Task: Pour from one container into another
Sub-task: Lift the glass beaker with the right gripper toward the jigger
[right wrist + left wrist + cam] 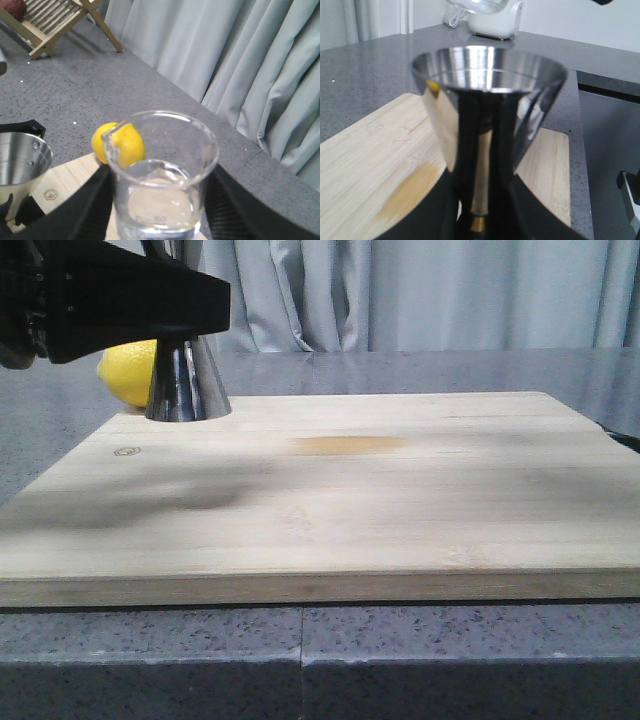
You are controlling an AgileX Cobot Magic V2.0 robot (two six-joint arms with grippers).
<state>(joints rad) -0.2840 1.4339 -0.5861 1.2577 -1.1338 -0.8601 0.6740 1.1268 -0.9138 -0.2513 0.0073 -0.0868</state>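
Beaker [162,175]: clear glass, likely light, slick and fragile; sitting upright between the right fingers [85,205], which are clamping its walls, some liquid inside.
Jigger [487,100]: rigid polished steel, slippery; the left fingers [467,165] are pinching its narrow waist, base held above the cutting board [400,500].
Right arm: holding the beaker above and beside the jigger, pour lip facing the jigger.
Left arm: reaching in level over the tabletop [450,370].

My grey speckled desk [420,660] carries a wooden cutting board [400,510]; a lemon [128,370] lies behind its far-left corner, where the steel jigger [187,385] is held in the air.
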